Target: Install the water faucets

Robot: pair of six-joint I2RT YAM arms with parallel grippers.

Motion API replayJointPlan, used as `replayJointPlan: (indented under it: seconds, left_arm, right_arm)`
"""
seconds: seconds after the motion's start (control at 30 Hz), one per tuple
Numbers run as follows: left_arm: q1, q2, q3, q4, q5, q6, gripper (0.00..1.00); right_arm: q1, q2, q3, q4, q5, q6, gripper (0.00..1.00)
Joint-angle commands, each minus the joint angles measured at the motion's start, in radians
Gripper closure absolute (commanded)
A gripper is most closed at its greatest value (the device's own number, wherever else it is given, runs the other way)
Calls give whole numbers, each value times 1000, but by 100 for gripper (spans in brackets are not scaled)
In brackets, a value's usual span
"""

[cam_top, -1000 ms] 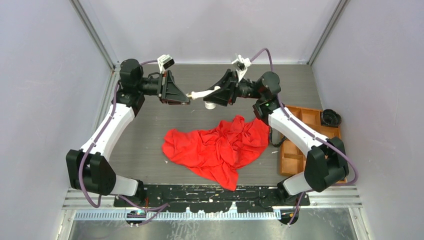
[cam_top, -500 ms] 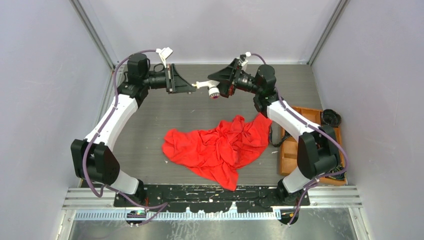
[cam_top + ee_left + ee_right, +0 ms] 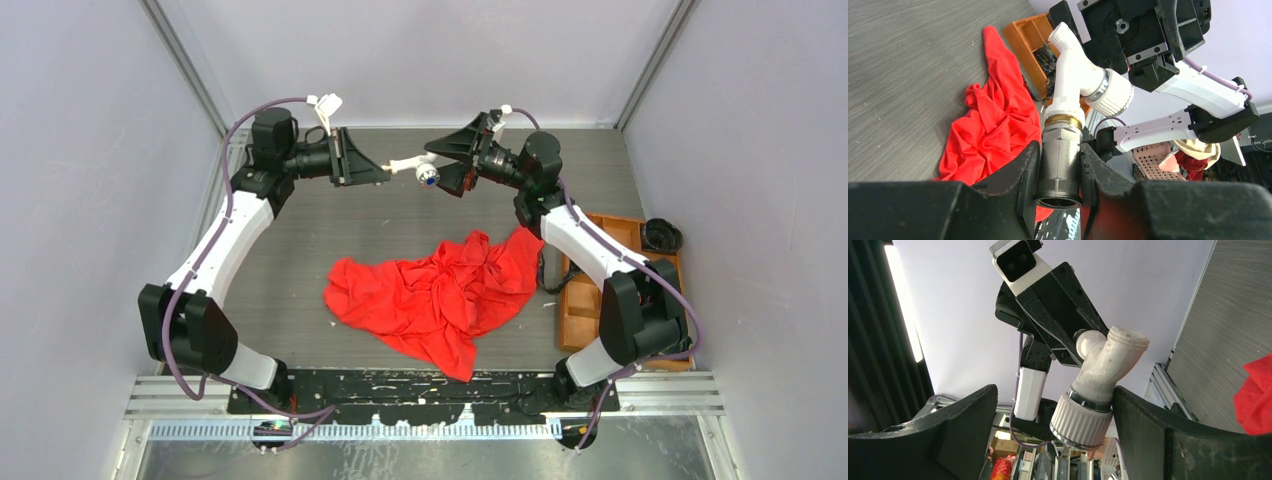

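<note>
The water faucet point(image 3: 408, 163), white with a ribbed round knob point(image 3: 428, 177), hangs in the air over the back of the table between my two grippers. Its brassy thread sits in a grey metal fitting point(image 3: 1060, 150), and my left gripper point(image 3: 1059, 167) is shut on that fitting. In the right wrist view the faucet point(image 3: 1105, 362) points away with its knob point(image 3: 1082, 421) nearest. My right gripper point(image 3: 1054, 432) stands open around the knob. The knob lies against the right finger point(image 3: 1148, 425), with a wide gap to the other finger.
A crumpled red cloth point(image 3: 430, 290) lies mid-table below the grippers. An orange compartment tray point(image 3: 590, 300) sits at the right edge, with a black coiled part point(image 3: 662, 236) by its far corner. Grey walls close in the left, back and right.
My right gripper has opened off the faucet's white body. Both arms have sunk a little and moved toward the back wall, and the faucet now stays in the left gripper alone.
</note>
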Motion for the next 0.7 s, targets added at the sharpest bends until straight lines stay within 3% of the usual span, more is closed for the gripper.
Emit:
replayJointPlan:
  seconds: [0.0,0.2,0.43,0.57,0.67]
  left_arm:
    - [19,2,41,-16,-76,32,100]
    - [19,13,46,-94,-78,102,100]
    - [19,18,61,-182,-106,153,100]
    - [20,29,83,-219,-69,153,100]
    - [20,31,101,-270,-38,159,100]
  right_arm:
    - [14,-56,27,86,-61,17,12]
    - [36,-31,80,242,-82,124,12]
    - [87,-17,175,147,-143,11,12]
    - [93,-50,135,53,-160,-133,12]
    - [93,-99,125,-166,-146,-363,12]
